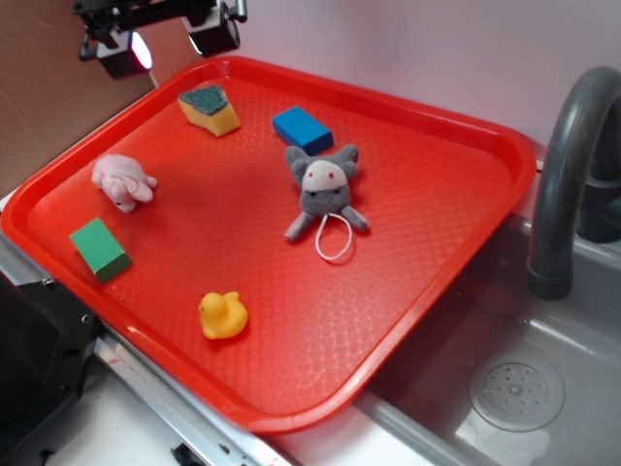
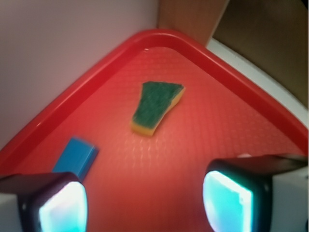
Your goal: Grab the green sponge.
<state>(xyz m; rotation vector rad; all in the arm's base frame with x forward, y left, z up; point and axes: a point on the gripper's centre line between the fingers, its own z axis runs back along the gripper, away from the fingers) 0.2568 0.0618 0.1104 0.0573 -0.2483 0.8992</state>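
Note:
The green sponge (image 1: 210, 108), a wedge of yellow foam with a dark green top, lies near the far left corner of the red tray (image 1: 485, 131). In the wrist view the sponge (image 2: 157, 106) lies flat ahead of the fingers. My gripper (image 1: 170, 44) hangs high above the tray's far left corner, up and to the left of the sponge. It is open and empty (image 2: 145, 203), with bare tray between its glowing pads (image 2: 227, 200).
On the tray are a blue block (image 1: 303, 128), also in the wrist view (image 2: 75, 157), a grey plush mouse (image 1: 325, 189), a pink plush toy (image 1: 123, 182), a plain green block (image 1: 100, 249) and a yellow rubber duck (image 1: 222, 316). A grey sink (image 1: 514, 388) with a faucet (image 1: 572, 175) lies to the right.

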